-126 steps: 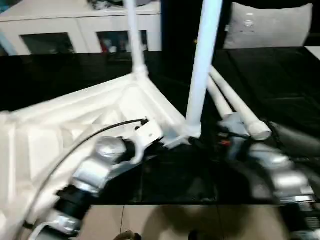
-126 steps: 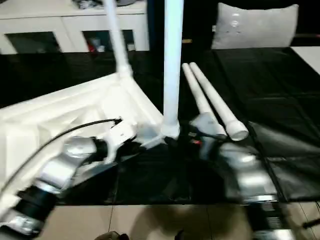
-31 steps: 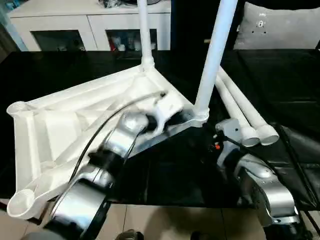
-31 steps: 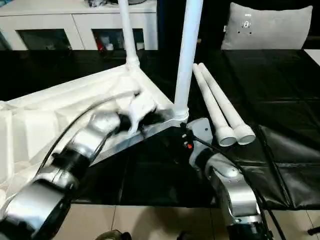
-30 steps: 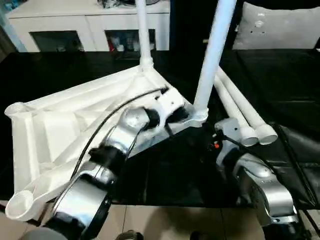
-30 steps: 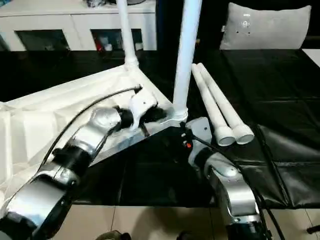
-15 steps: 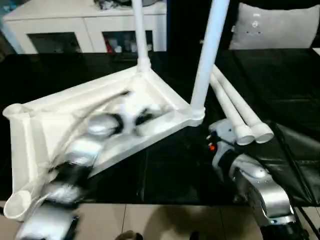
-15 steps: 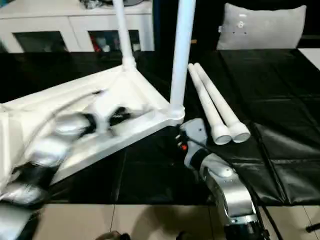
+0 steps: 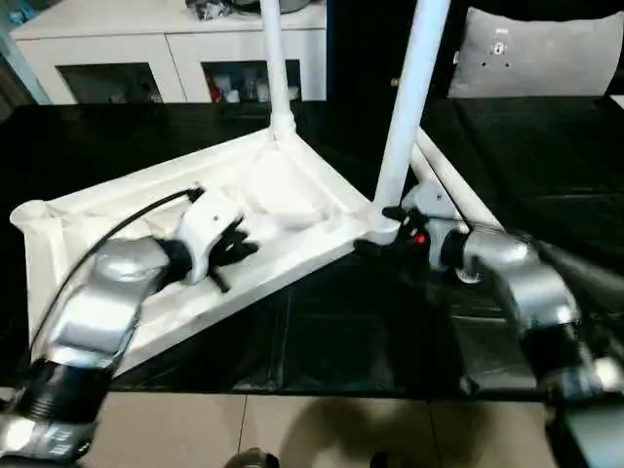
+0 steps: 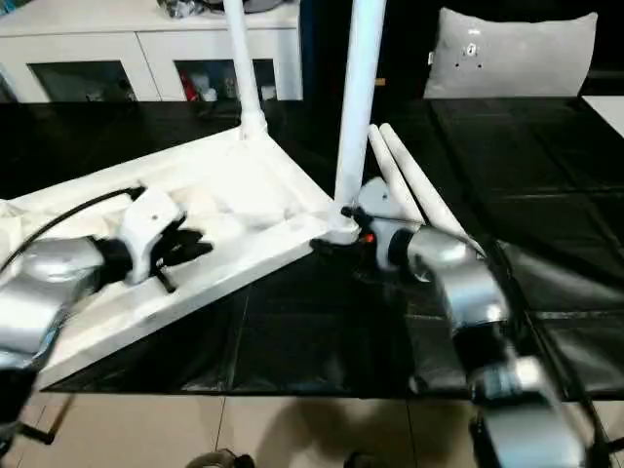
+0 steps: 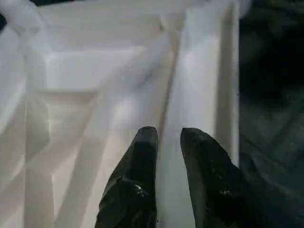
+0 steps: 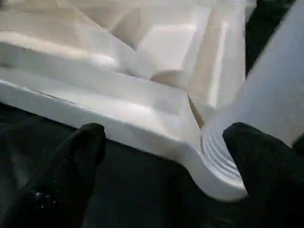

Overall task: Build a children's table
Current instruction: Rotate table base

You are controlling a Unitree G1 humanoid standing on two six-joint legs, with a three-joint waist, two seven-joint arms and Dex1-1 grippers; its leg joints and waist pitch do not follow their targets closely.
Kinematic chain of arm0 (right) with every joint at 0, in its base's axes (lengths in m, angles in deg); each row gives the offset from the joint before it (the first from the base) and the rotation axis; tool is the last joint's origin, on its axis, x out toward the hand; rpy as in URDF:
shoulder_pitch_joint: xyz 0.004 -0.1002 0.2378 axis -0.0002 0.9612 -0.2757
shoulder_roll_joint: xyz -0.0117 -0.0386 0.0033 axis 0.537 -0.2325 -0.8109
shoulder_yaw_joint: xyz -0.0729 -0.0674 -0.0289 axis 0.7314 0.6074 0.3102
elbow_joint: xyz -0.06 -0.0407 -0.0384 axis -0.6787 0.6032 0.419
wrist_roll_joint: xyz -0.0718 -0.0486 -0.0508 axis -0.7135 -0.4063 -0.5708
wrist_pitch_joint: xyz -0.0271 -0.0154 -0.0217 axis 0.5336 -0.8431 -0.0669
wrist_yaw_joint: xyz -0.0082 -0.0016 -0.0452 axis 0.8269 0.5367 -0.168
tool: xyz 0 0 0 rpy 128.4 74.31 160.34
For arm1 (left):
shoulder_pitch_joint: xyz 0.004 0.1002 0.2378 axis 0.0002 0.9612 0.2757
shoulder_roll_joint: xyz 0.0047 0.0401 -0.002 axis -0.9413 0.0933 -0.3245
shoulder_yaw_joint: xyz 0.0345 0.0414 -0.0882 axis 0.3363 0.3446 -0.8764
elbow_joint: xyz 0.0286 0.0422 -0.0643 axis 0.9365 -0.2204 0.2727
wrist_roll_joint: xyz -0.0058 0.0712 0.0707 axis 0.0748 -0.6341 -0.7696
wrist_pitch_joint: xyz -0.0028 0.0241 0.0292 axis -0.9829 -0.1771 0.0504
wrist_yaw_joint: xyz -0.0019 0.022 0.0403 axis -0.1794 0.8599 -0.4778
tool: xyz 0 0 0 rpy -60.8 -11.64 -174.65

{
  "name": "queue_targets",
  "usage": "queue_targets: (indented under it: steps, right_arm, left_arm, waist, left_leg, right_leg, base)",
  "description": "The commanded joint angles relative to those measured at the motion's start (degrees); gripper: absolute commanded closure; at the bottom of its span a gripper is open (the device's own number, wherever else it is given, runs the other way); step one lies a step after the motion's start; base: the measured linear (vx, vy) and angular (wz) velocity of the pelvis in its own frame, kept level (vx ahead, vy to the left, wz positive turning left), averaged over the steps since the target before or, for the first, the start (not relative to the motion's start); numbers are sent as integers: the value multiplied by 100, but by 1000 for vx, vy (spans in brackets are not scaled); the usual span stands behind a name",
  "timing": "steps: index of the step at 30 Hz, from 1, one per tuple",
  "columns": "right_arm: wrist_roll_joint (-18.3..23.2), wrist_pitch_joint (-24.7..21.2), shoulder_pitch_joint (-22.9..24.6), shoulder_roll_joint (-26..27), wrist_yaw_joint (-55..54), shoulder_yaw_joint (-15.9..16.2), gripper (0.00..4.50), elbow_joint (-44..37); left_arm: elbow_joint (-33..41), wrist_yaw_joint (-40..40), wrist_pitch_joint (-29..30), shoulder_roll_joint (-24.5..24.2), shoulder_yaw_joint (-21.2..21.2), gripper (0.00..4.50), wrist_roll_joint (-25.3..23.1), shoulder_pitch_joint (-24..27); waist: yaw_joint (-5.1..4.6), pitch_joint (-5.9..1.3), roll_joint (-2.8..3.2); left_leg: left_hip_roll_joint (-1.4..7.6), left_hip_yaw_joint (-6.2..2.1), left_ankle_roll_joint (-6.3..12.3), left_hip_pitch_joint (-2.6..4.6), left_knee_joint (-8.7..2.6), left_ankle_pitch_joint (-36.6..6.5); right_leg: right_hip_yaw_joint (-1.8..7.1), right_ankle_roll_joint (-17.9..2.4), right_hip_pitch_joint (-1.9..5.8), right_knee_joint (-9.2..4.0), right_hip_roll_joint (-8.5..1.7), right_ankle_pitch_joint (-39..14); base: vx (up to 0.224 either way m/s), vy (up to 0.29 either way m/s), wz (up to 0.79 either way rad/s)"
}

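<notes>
The left end effector (image 9: 232,255) hovers over the ribbed underside of the children's table (image 9: 292,190); its two black fingers (image 11: 142,156) stand close together with a narrow gap between them, and they hold nothing. The table lies upside down on the black tabletop (image 9: 322,331), turned at an angle, with its long side toward the robot. Two legs are already in their corner sockets and stand up: the rear leg (image 9: 276,68) at the far corner and the near leg (image 9: 408,97) at the corner on the right. At the left end, one empty socket (image 9: 29,212) is in sight. Two spare legs (image 10: 405,171) lie side by side on the tabletop just behind the right arm.

The right end effector (image 12: 161,156) is at the corner with the near leg, its fingers spread wide on both sides of the socket collar (image 12: 219,159), and it clasps nothing.

The table seems to be of thin moulded plastic, so it is probably light and stiff, and it may slide easily on the smooth cover when it is pushed. The legs are round, smooth and tapered, so they can slip or roll in the fingers; the thick end near the socket looks the best place to take hold. For the top, the rim or a rib gives a firm edge.
</notes>
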Motion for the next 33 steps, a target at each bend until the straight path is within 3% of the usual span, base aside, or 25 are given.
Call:
queue_targets:
  steps: [1,2,4,7,11,14,15,17,20,22,23,25,28,32,33]
  right_arm:
    - [-119,451,-473,-27,-232,-169,0,884]
    - [-119,451,-473,-27,-232,-169,0,884]
    - [-40,1245,-1084,203,-1399,-671,0,1954]
    - [153,1453,-1227,346,-1614,-958,0,2281]
    - [249,1683,-1159,601,-1306,-940,0,2302]
    - [340,1710,-972,884,-984,-919,0,2129]
    - [340,1710,-972,884,-984,-919,0,2129]
    - [411,1518,-618,1056,-865,-837,0,1598]
    - [563,878,64,1201,-785,-554,0,463]
    - [507,672,462,1229,-751,-266,0,-64]
    - [468,574,635,1250,-729,-154,0,-285]
    - [258,473,1019,1288,-821,11,0,-682]
    - [264,260,1311,1280,-948,7,0,-1142]
    - [290,111,1584,1143,-932,13,0,-1644]
    - [325,15,1653,1082,-893,38,0,-1812]
  left_arm:
    - [280,131,275,-213,-125,345,73,94]
    - [280,131,275,-213,-125,345,73,94]
    - [374,81,410,-336,-167,345,105,137]
    - [363,-77,464,-307,-232,345,75,90]
    - [333,-411,596,-371,-351,345,-129,46]
    - [150,-720,625,-518,-404,345,-346,78]
    - [150,-720,625,-518,-404,345,-346,78]
    - [-139,-936,539,-667,-361,345,-553,59]
    - [-652,-1246,376,-802,-372,345,-777,-16]
    - [-1024,-1358,210,-894,-321,345,-886,-77]
    - [-1188,-1409,126,-936,-295,345,-932,-104]
    - [-1658,-1607,-158,-906,-367,345,-956,-229]
    - [-2056,-1748,-506,-930,-377,345,-1003,-348]
    - [-2174,-1700,-649,-925,-354,345,-979,-409]
    - [-2175,-1677,-655,-896,-347,345,-958,-419]
  waist:
    - [8,-387,-50]
    - [4,-403,-50]
    - [-11,-384,-25]
    - [-4,-394,-23]
    - [10,-437,-61]
    - [-23,-429,-54]
    - [-16,-425,-55]
    - [-20,-413,-33]
    - [-22,-423,-33]
    - [-38,-430,12]
    - [-31,-411,8]
    - [-28,-408,8]
    - [-57,-395,24]
    - [-39,-394,44]
    - [-40,-389,84]
  left_leg:
    - [249,-95,382,77,-387,-1346]
    - [258,-103,355,80,-381,-1355]
    - [257,-107,276,78,-398,-1451]
    - [248,-99,243,101,-391,-1613]
    - [246,-90,424,60,-369,-1272]
    - [243,-106,529,8,-373,-1206]
    - [258,-102,500,57,-372,-1237]
    - [251,-96,450,67,-381,-1345]
    - [241,-122,403,73,-414,-1349]
    - [245,-135,330,80,-425,-1456]
    - [240,-122,293,98,-431,-1588]
    - [242,-129,226,104,-446,-1712]
    - [243,-148,106,130,-467,-2001]
    - [267,-165,35,132,-488,-2098]
    - [267,-168,24,131,-490,-2115]
  right_leg:
    - [258,-1342,312,-350,-326,-1874]
    - [259,-1365,319,-324,-344,-1865]
    - [256,-1342,302,-336,-332,-1936]
    - [248,-1349,303,-324,-319,-1899]
    - [245,-1446,342,-272,-318,-1463]
    - [229,-1418,368,-252,-317,-1478]
    - [234,-1388,335,-291,-323,-1594]
    - [237,-1352,319,-294,-306,-1771]
    - [239,-1111,334,-302,-265,-1747]
    - [237,-1125,322,-304,-286,-1793]
    - [238,-1099,289,-364,-276,-1914]
    - [246,-1063,287,-359,-283,-1981]
    - [254,-938,271,-396,-301,-2266]
    - [270,-924,269,-391,-311,-2168]
    - [270,-940,266,-380,-311,-2151]
  base:
    - [0,0,0]
    - [0,0,0]
    - [0,0,0]
    - [0,0,0]
    - [0,0,0]
    - [0,0,0]
    - [0,0,0]
    - [0,0,0]
    - [0,0,0]
    - [0,0,0]
    - [0,0,0]
    - [0,0,0]
    - [0,0,0]
    - [0,0,0]
    - [0,0,0]
